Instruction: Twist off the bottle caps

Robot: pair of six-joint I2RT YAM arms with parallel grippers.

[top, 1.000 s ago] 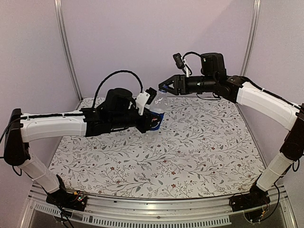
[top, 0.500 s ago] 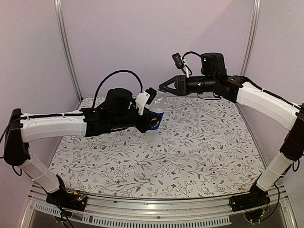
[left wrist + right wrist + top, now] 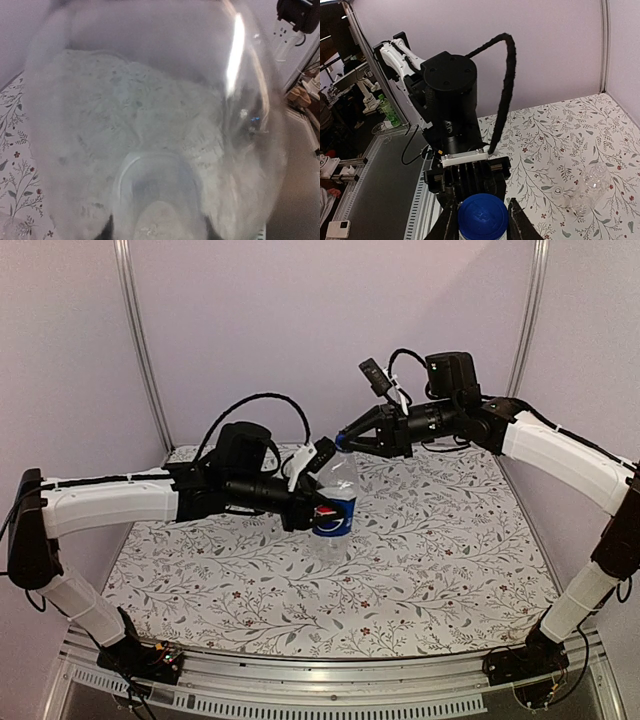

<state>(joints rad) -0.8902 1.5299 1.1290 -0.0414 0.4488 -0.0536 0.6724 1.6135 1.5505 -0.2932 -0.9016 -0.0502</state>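
Observation:
My left gripper (image 3: 312, 510) is shut on the Pepsi bottle (image 3: 338, 480), a clear bottle with a blue label band, and holds it upright above the table. The bottle's clear body (image 3: 150, 125) fills the left wrist view, blurred. Its bright blue cap (image 3: 343, 440) sits between the fingers of my right gripper (image 3: 345, 438). In the right wrist view the fingers (image 3: 447, 222) of my right gripper (image 3: 482, 222) stand close on both sides of the cap (image 3: 482, 216), with a thin gap on the right. The plain clear bottle (image 3: 592, 187) lies on the table behind; its cap is unclear.
The floral tablecloth (image 3: 430, 540) covers the table, with lilac walls and metal posts (image 3: 140, 350) at the back corners. The left arm's black wrist and cable (image 3: 450, 105) rise just behind the cap. Beyond the table's left edge stand other rigs and a green bottle (image 3: 390, 114).
The left arm has turned the Pepsi bottle from tilted to upright, so the label faces out. The right gripper has come toward the top camera from clear of the bottle to around its cap.

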